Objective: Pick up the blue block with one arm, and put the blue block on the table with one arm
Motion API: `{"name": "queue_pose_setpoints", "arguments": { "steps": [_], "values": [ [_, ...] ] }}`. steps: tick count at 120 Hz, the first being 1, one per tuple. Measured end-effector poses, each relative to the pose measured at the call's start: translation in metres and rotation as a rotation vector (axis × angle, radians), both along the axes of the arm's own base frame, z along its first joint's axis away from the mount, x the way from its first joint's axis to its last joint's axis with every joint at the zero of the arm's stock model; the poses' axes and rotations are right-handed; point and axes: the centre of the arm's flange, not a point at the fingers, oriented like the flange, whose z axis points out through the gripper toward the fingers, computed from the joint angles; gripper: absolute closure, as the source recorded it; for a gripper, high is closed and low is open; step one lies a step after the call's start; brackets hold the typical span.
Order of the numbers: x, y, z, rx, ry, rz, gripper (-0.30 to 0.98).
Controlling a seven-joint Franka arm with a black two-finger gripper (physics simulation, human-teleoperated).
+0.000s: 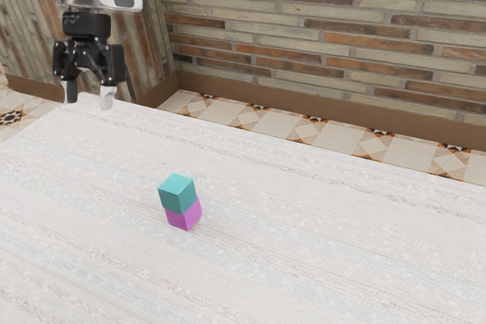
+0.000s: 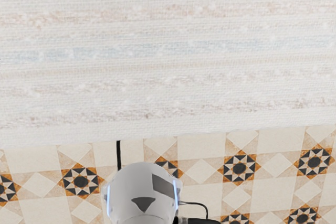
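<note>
"Where is the blue block point(image 1: 178, 194) from your claw point(image 1: 89, 97)?"

"It sits on the pink block point(image 1: 184, 215), which stands on the table point(image 1: 319, 240). From me it is well apart: lower, and toward the exterior view's right and near side."

"And your fingers?"

"They are apart, with nothing between them. I think I must go across and above it first, then descend around the upper block only, without pushing the pink one."

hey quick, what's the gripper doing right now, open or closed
Gripper: open, fingers apart, holding nothing.
</note>
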Motion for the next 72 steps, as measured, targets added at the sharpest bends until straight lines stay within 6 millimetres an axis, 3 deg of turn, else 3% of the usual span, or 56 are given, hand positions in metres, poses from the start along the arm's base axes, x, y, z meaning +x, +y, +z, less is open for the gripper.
{"name": "queue_pose_setpoints", "arguments": {
  "steps": [10,18,22,26,45,59,72],
  "values": [
    [0.025,0.0,0.0,-0.011,-0.119,0.012,0.0],
    [0.066,0.003,-0.041,-0.007,-0.128,0.034,0.0],
    [0.077,0.005,-0.064,-0.006,-0.124,0.045,0.0],
    [0.074,0.003,-0.083,-0.006,-0.123,0.05,0.0],
    [0.005,-0.013,-0.17,0.06,-0.21,0.032,0.01],
    [0.001,-0.016,-0.213,0.101,-0.339,-0.002,0.01],
    [0.015,-0.017,-0.24,0.106,-0.44,-0.013,0.0]
  ]
}}
